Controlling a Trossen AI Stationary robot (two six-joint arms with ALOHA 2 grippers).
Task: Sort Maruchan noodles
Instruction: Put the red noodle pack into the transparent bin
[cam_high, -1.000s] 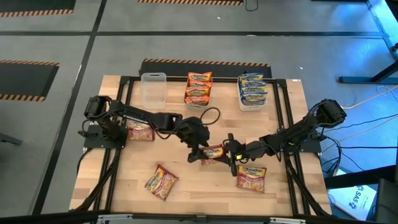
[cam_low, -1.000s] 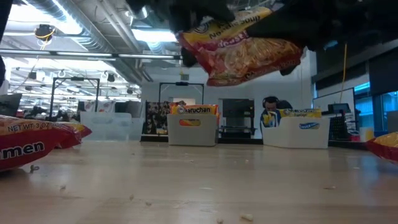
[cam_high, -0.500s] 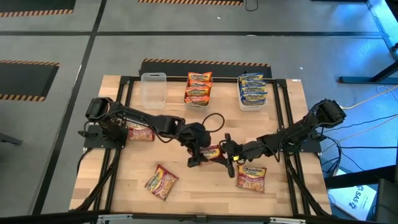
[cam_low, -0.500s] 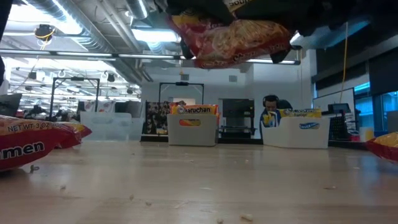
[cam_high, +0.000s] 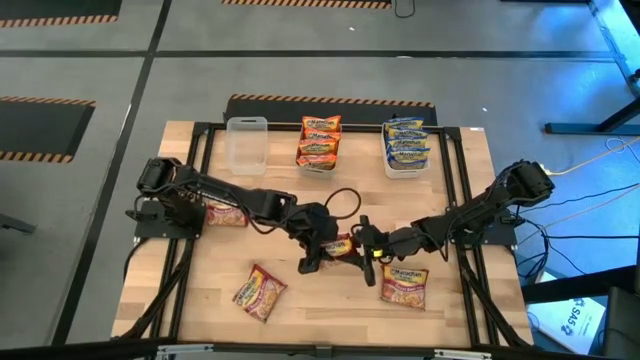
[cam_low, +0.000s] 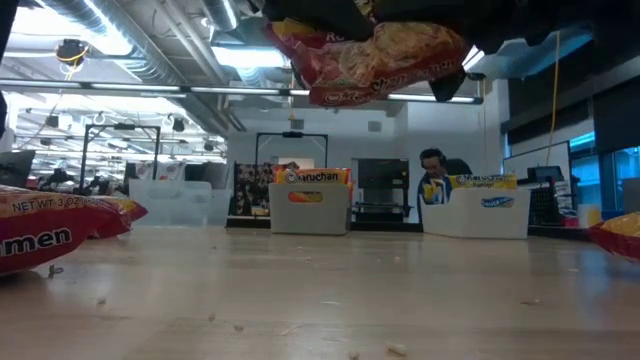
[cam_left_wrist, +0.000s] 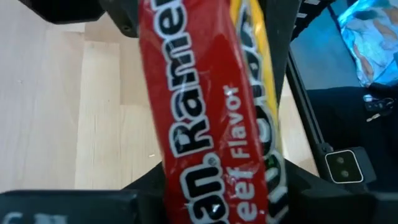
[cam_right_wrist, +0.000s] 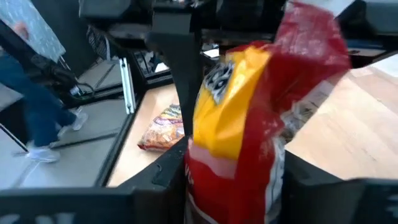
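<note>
- Two dark arms meet over the middle of the wooden table, sharing one red noodle packet held up off the boards.
- The left gripper pinches the packet from one side; in the left wrist view the red wrapper runs straight between its fingers.
- The right gripper faces it from the other side, its fingers closed on the same packet, which stands between them in the right wrist view.
- From table height the packet hangs high above the surface, tilted, with dark gripper parts over it.
- Just beside the right gripper, on the side toward the table's front edge, a second red packet lies flat on the wood.
- Farther from the left gripper, toward the front left corner, a third packet lies at an angle.
- Back along the left arm, near its base, another packet rests partly under the arm.
- Well beyond both grippers, along the far edge, stand three tubs: an empty one, one stacked with orange packets, and one with blue-and-yellow packets.
- In the room behind the table, a person shows beyond the tub of blue-and-yellow packets.
</note>
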